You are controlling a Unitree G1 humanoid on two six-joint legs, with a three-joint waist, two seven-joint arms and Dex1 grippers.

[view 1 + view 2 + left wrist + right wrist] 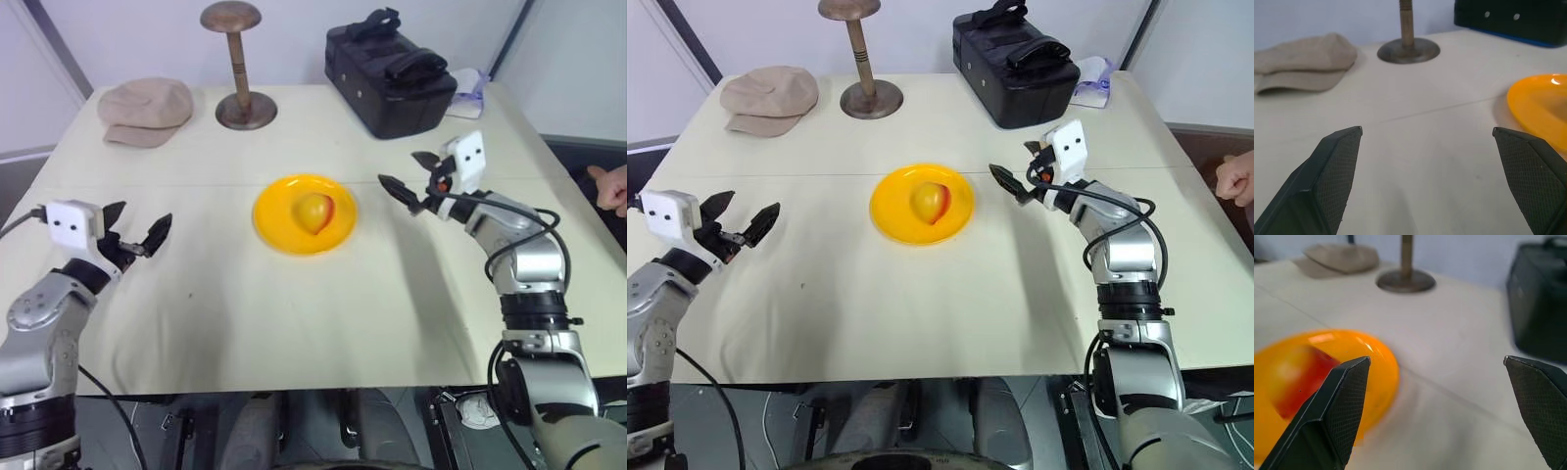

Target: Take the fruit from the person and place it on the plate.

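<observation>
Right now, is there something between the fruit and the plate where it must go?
Nothing visible does: the fruit already lies on the plate. The right gripper is open beside the plate, holding nothing, with bare table between them.

A broad tabletop (294,323) covered in smooth cream-coloured cloth spreads across the scene, a faint straight crease running across it from side to side. Behind its far edge rises a plain pale wall (147,29), crossed at the left and right by dark slanted bars. On the far part of the tabletop lie a flat beige cloth cap (145,110) at the left, a brown wooden stand with a round base and a domed top (235,69) just beside it, and a black zipped bag with a handle (390,73) toward the right. Light falls evenly, with soft shadows.
</observation>
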